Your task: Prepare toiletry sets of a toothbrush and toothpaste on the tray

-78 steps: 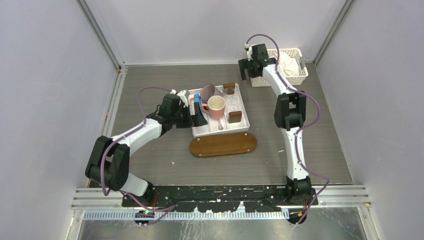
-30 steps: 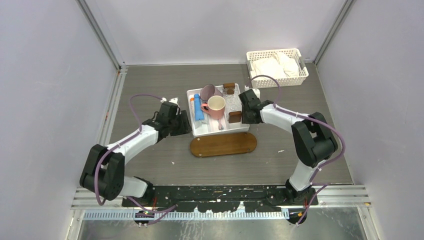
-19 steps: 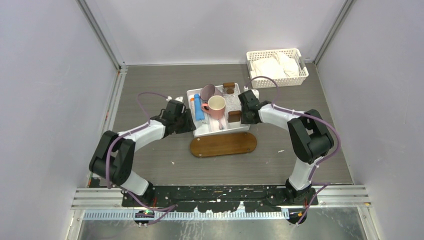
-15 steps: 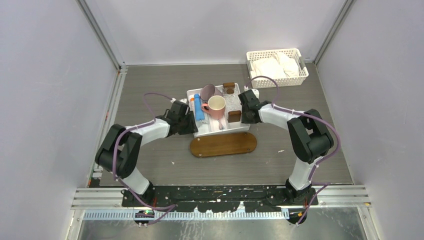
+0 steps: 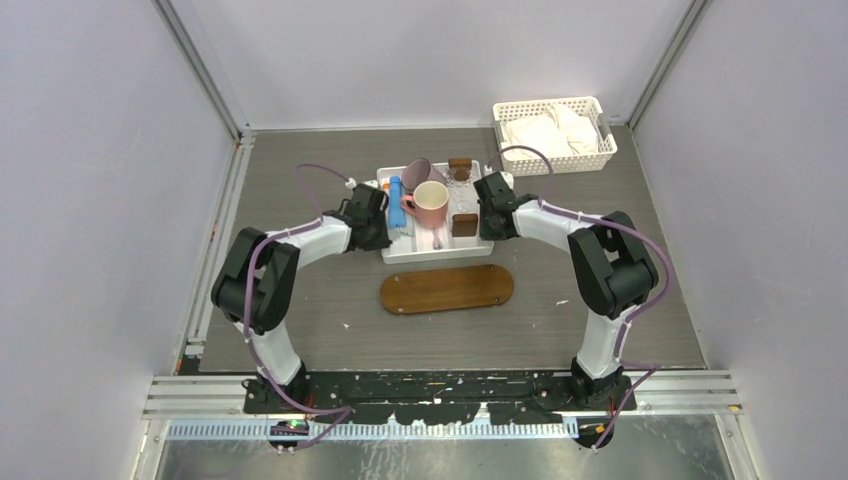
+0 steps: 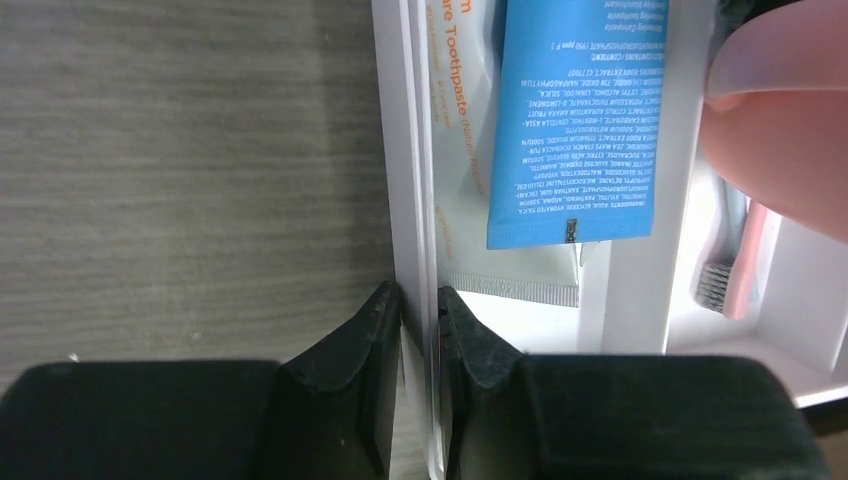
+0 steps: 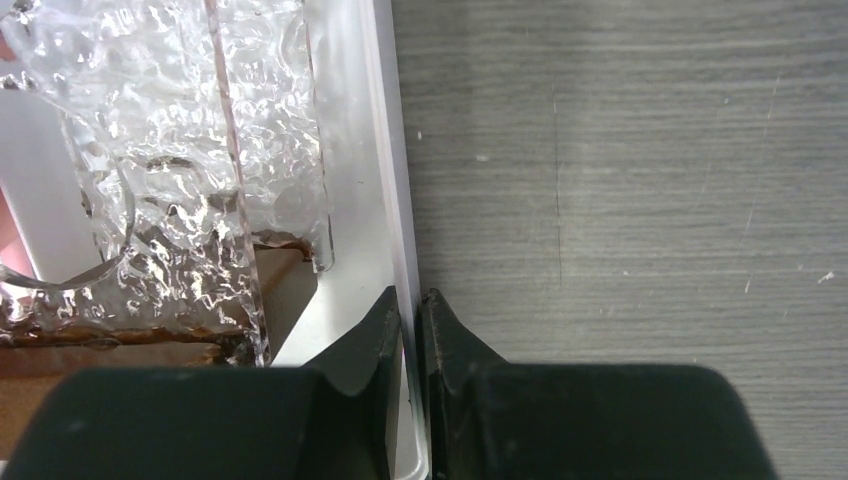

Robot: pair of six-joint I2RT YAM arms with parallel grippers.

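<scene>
A grey table [image 5: 300, 180] with a fine wood-grain surface holds a shallow white tray [image 5: 440, 256] of smooth, thin-walled plastic, rectangular and split into compartments. Two white and black arms reach in from the near edge, elbows bowed outward and forearms lying low, pointing at each other across it. The left gripper [image 6: 418, 300] has its blunt black matte fingers pinched together on the left wall of the white tray [image 6: 405, 150], one finger outside and one inside. The right gripper [image 7: 410, 300] is clamped the same way on the right wall [image 7: 385, 150]. In the left compartment lies a blue toothpaste tube [image 6: 575, 110], flat and soft with small white print and a crimped near end, resting on a white-grey tube [image 6: 465, 150] with orange lettering. In the next compartment to the right is a slim pink toothbrush [image 6: 745, 265] with grey bristles at its near end, partly under a glossy pink mug [image 6: 780, 130]. Against the right wall sits a clear, flat-panelled holder with a rippled, pebbled surface and brown wooden ends [image 5: 464, 226]. Just near of the white tray, apart from it, lies the oval board [image 5: 447, 288]: flat, polished brown wood, long with rounded ends. At the far right stands a white lattice basket [image 5: 555, 150] of folded white cloths.
</scene>
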